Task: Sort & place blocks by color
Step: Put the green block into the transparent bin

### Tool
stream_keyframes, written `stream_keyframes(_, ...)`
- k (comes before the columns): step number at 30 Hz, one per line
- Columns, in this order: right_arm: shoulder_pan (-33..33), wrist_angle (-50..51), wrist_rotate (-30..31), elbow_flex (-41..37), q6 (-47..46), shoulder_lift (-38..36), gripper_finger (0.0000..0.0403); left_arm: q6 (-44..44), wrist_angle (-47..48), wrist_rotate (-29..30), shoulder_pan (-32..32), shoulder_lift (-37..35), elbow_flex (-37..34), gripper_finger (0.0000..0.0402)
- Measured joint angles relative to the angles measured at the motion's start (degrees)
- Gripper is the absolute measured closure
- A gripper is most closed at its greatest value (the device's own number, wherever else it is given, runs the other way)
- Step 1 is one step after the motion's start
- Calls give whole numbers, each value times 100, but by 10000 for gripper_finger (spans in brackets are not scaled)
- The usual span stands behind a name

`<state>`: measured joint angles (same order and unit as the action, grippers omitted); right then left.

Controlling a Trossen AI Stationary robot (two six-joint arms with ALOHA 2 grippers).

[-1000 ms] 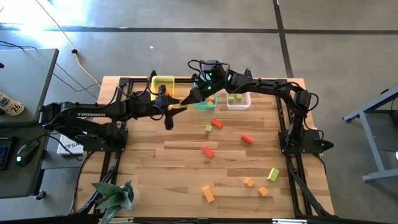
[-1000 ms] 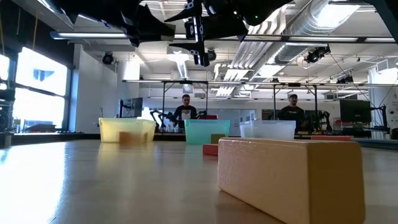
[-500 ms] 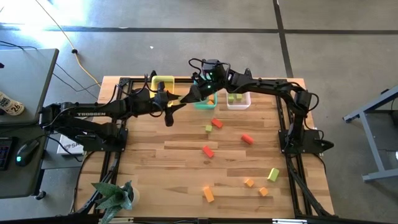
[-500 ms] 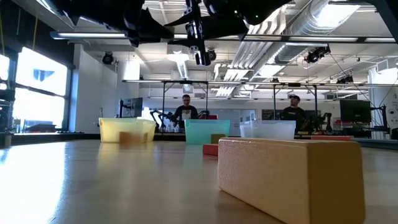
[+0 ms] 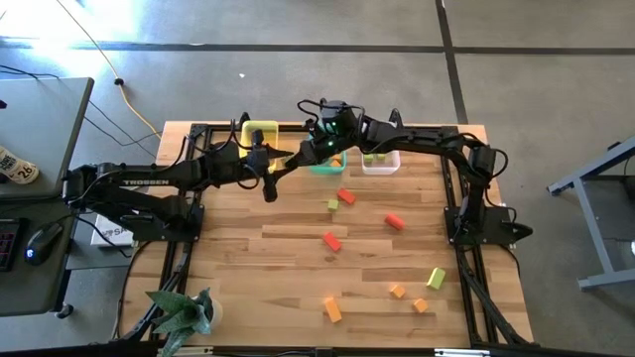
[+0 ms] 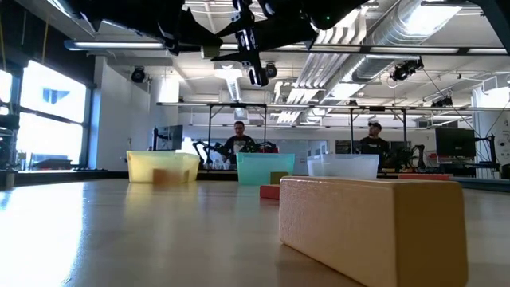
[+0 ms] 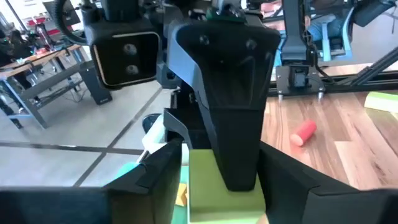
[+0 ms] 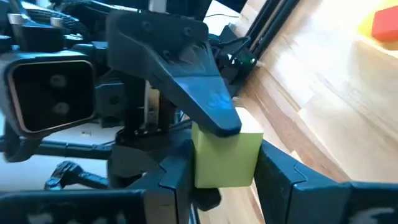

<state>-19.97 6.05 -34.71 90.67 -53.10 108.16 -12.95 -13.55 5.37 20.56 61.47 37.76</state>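
A light green block point(image 8: 225, 155) hangs in mid-air between my two grippers, over the far middle of the table beside the teal bin point(image 5: 327, 164). My right gripper point(image 8: 224, 171) point(image 5: 300, 157) is shut on it. My left gripper point(image 7: 221, 171) point(image 5: 279, 166) faces it from the other side, open, with one finger on either side of the same block point(image 7: 225, 190). Red, orange and green blocks lie loose on the table, such as a red one point(image 5: 345, 195) and an orange one point(image 5: 331, 309). My right gripper pinches the green block by two opposite sides point(image 8: 247, 163) between its two fingers, coming from the table's right. The block is lifted clear, well above the table. My left gripper's fingers point(image 7: 165, 177) stand close along the block's other two sides; I cannot tell whether they touch it.
A yellow bin point(image 5: 260, 132), the teal bin and a clear bin point(image 5: 381, 160) stand in a row at the far edge. Loose blocks lie across the middle and near right of the table. A potted plant point(image 5: 184, 312) stands at the near left corner. People stand in the room beyond.
My right gripper has gone a little toward the table's left, closer to my left gripper, and the two now meet around the green block in the air.
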Motion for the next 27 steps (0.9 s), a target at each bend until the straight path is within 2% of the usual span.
stream_keyframes(8, -140, 689, 389, 0, 481, 2, 289, -15, 46, -42, 7, 7, 0, 173)
stream_keyframes(17, -762, 2364, 1015, 0, 1785, 2, 289, -212, 73, 215, 198, 9, 0, 172)
stream_keyframes(23, -1191, 3751, 2080, 0, 2689, 2, 289, -92, 86, 790, 349, 11, 0, 172)
stream_keyframes(27, -1442, 4508, 2860, 0, 3175, 2, 289, 237, 140, 916, 493, 11, 0, 172)
